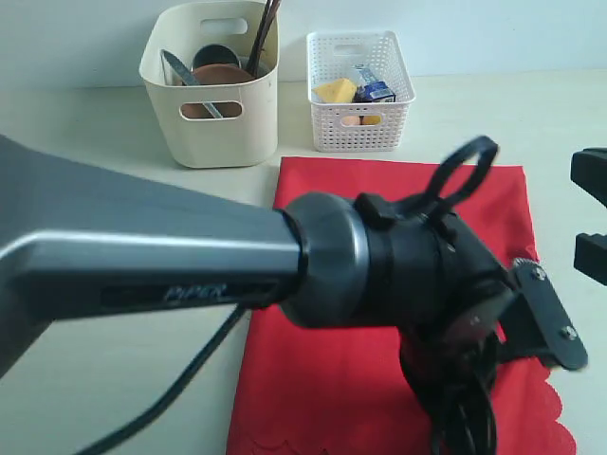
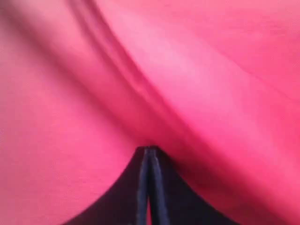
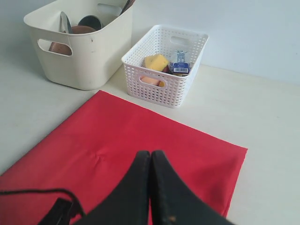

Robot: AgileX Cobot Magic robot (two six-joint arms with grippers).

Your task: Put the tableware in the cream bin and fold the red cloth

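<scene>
Tableware [image 1: 218, 71] sits in the cream bin [image 1: 218, 142] at the worktop's far edge; left gripper [image 2: 149, 151] pinches the red cloth [image 1: 379, 194] near the front edge, right gripper [image 3: 150, 154] clenched empty; a level lift should fold it square

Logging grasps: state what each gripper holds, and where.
Left gripper is shut on a raised fold of the red cloth; where on the cloth cannot be told. Right gripper, shut, holds nothing.

The left arm [image 1: 190, 256] reaches in from 9 o'clock over the red cloth [image 1: 379, 190], which lies spread from centre to 5 o'clock, while at 11 o'clock the cream bin [image 1: 213, 133] holds a table knife [image 1: 180, 71], brown plate [image 1: 220, 74] and chopsticks [image 1: 264, 28], just beside a white lattice basket [image 1: 360, 133] of food at 12.
</scene>
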